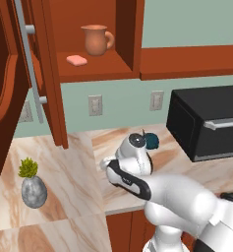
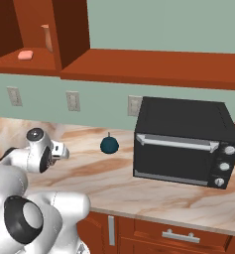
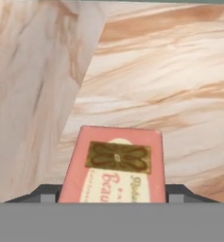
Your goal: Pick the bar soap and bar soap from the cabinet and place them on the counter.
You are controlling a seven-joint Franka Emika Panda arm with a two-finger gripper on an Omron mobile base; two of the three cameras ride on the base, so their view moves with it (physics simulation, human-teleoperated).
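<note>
In the hand view a rectangular bar soap (image 3: pixel 116 165) with a pink-brown rim, a pale centre and a dark gold emblem sits between my gripper (image 3: pixel 112 194) tips, which are shut on its two sides. Below it lies the veined counter (image 3: pixel 170 71). My white wrist (image 1: pixel 134 147) hangs low over the counter (image 1: pixel 64 167), also seen from the right (image 2: pixel 42 151). The salmon-pink bar soap (image 1: pixel 76 60) lies on the shelf of the open cabinet (image 1: pixel 96 69), beside a terracotta mug (image 1: pixel 96 39). From the right this pink bar soap (image 2: pixel 25 54) shows at the upper left.
The cabinet door (image 1: pixel 39 74) stands open at the left with its grey bar handle. A black oven (image 2: pixel 183 141) sits on the counter at the right. A dark teal round object (image 2: pixel 109 145) rests near the wall. A small plant in a stone pot (image 1: pixel 33 184) stands at the left.
</note>
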